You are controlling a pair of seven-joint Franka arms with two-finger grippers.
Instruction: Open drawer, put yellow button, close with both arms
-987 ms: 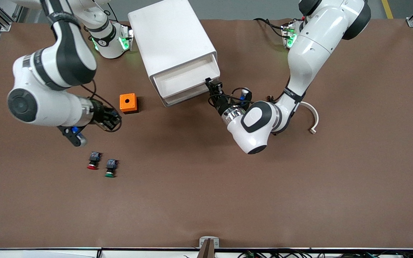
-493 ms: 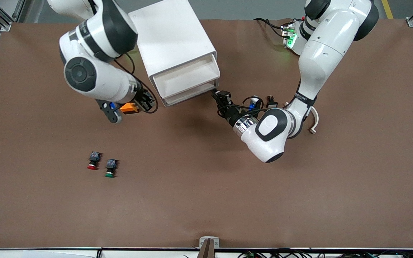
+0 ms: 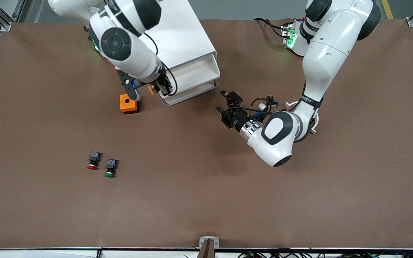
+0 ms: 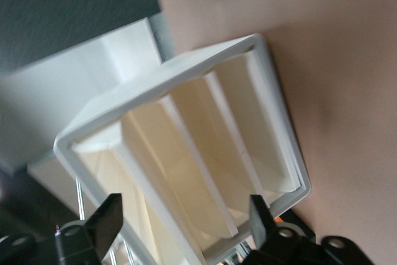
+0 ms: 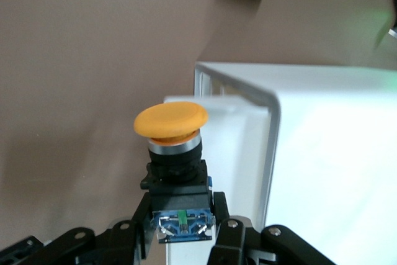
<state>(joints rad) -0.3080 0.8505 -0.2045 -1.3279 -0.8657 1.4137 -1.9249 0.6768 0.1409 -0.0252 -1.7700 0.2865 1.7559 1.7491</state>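
Note:
The white cabinet point(image 3: 170, 36) stands near the right arm's base, and its top drawer point(image 3: 192, 70) is pulled out. My right gripper point(image 3: 158, 87) is shut on the yellow button point(image 3: 151, 89) and holds it over the drawer's corner at the right arm's end. In the right wrist view the gripper point(image 5: 183, 231) clamps the button's black body, its yellow cap point(image 5: 170, 122) over the drawer's edge point(image 5: 217, 144). My left gripper point(image 3: 228, 107) is open and empty over the table, apart from the drawer. In the left wrist view its fingers point(image 4: 110, 215) frame the cabinet front point(image 4: 186, 153).
An orange box point(image 3: 127, 103) sits beside the cabinet, under the right arm. A red-capped button point(image 3: 92, 160) and a green-capped button point(image 3: 110, 167) lie nearer the front camera. A white curved part point(image 3: 313, 122) lies by the left arm.
My right arm has swung from near the orange box up to the cabinet, carrying the yellow button. My left gripper has drawn away from the drawer.

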